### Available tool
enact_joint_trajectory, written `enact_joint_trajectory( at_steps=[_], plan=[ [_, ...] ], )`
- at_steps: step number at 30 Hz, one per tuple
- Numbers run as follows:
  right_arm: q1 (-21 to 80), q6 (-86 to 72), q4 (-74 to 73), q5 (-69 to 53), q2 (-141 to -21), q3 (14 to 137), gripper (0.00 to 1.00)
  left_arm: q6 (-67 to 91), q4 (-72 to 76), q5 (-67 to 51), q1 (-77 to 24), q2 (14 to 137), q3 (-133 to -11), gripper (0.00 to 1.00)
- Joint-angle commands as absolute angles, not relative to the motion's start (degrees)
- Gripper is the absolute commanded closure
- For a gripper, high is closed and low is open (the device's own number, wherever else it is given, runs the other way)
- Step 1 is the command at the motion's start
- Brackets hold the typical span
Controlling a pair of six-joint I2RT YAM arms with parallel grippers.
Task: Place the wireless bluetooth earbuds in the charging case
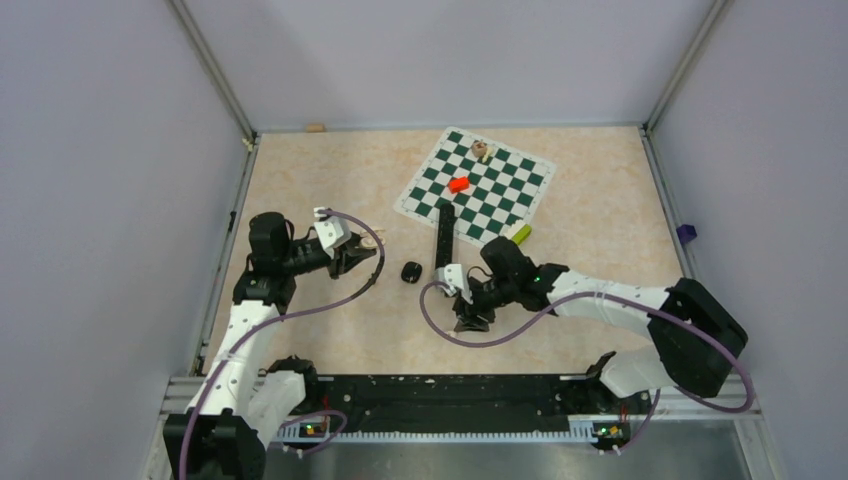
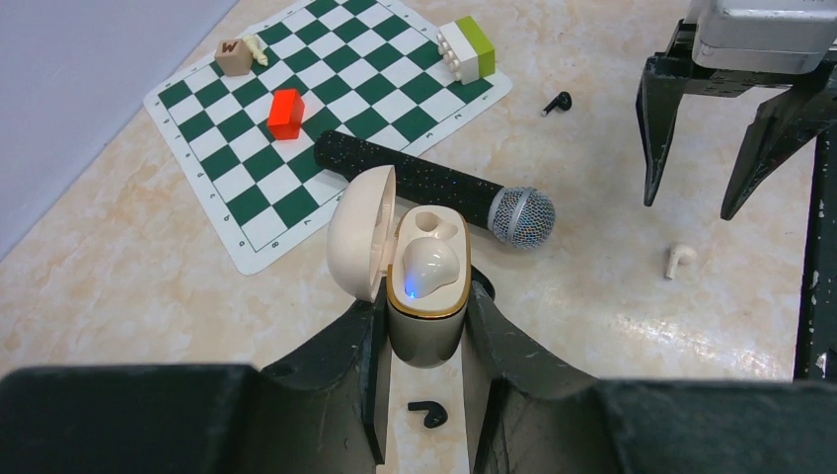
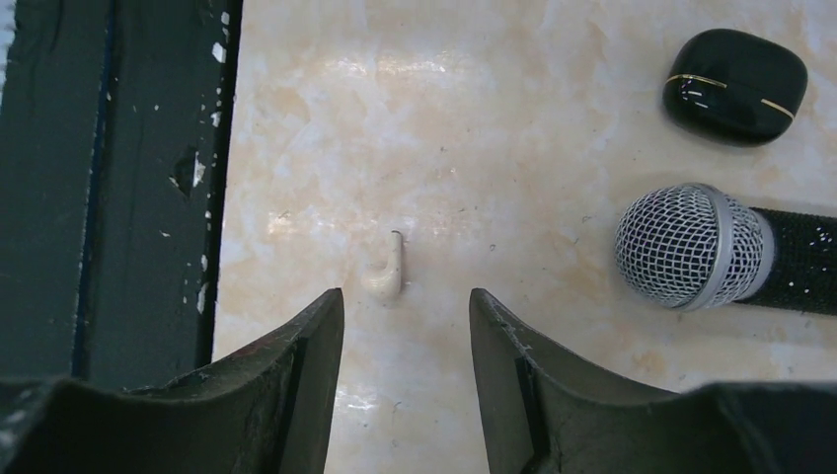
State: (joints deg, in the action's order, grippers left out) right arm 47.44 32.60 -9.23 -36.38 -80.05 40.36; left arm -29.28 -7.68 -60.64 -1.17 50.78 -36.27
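Marbled bench (image 1: 300, 180) | left end effector (image 2: 423, 294) pinching the open cream case (image 2: 424, 341), one white bud (image 2: 429, 267) seated | right end effector (image 3: 405, 301) spread over the loose white earbud (image 3: 387, 274) | you're at pickup: lower, straddle, close gently.

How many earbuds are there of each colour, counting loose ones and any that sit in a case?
Off-white earbuds: 2 (one seated in the open off-white charging case, one loose on the table)
Black earbuds: 2 (both loose on the table)
Total: 4
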Motion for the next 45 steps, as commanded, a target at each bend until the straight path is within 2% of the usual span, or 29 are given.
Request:
enact_joint_trajectory(
  at_steps=[1,12,20,25,29,36,38,45],
  plan=[
    [46.9,22.4,-1.0,-36.5,-78.3,37.3,0.50,-29.5,-5.9,-61.8,-0.8,50.3,-36.5,1.00],
    [47.7,19.0,3.8,-35.6,-83.7,34.8,0.51,-30.1,-6.1,-61.0,-0.4,50.2,-36.4,1.00],
    [52.1,20.6,2.8,-34.1,-86.8,35.1,0.51,-30.2,-6.3,-61.0,-0.4,49.7,-36.5,1.00],
    [52.3,20.1,3.8,-30.9,-87.7,35.2,0.55,-30.3,-6.3,-61.3,1.3,48.7,-36.3,1.00],
    [52.3,20.0,4.3,-29.5,-88.2,35.3,0.63,-30.1,-6.3,-61.7,1.5,48.8,-36.4,1.00],
    [52.4,22.1,3.1,-30.8,-87.6,35.8,0.91,-29.8,-6.1,-62.0,1.4,48.8,-36.4,1.00],
    [52.5,23.5,1.5,-30.8,-86.8,37.1,0.95,-29.8,-6.1,-62.1,1.4,48.9,-36.3,1.00],
    [51.2,28.4,-5.1,-31.2,-77.9,43.0,1.00,-29.8,-4.7,-63.0,1.3,50.9,-35.5,1.00]
  ],
)
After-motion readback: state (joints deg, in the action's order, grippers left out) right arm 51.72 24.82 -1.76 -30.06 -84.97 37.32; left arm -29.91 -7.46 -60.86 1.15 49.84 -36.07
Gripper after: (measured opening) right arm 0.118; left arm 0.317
